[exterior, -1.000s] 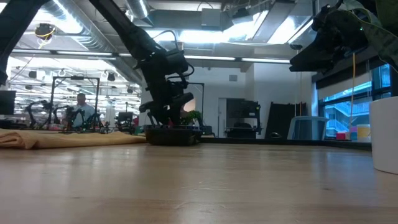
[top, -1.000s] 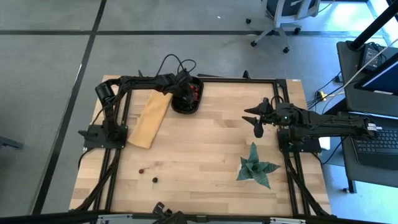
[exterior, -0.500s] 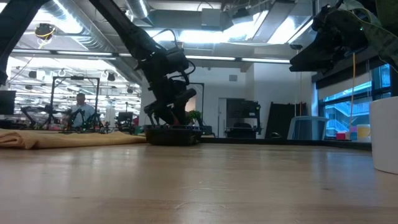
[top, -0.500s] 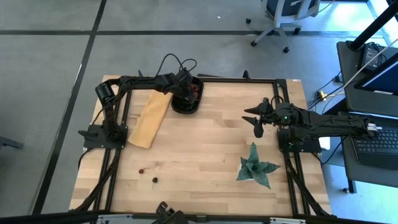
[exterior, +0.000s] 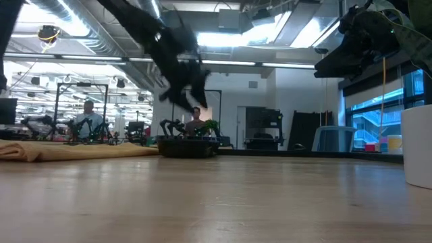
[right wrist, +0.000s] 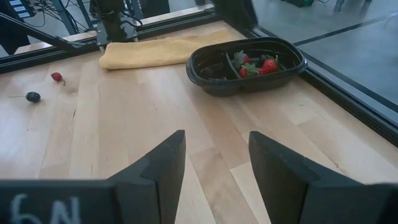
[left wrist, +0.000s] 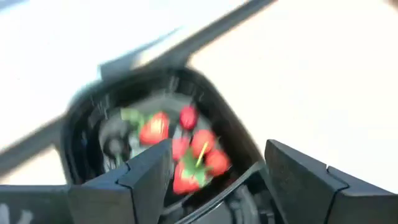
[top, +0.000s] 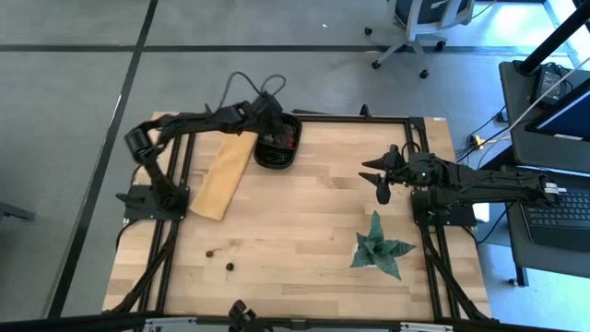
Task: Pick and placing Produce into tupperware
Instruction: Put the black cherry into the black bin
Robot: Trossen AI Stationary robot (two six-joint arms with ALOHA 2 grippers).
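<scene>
Two loose berries near, a filled tub far.
One small red berry [top: 211, 250] and one dark cherry-like berry [top: 229, 266] lie on the pale wooden desk [top: 295, 212] at its near edge, close together; the green spiky star-shaped plant [top: 379, 247] sits to the right; the right pincer [top: 381, 175] hovers mid-desk, fingers parted, empty; at the far edge, the small black rounded plastic tub [top: 277, 143] holds several red strawberries [left wrist: 193, 152], beside a tan folded cloth [top: 224, 173]; the left pincer [left wrist: 214, 171] hangs above the tub, wide and empty.
</scene>
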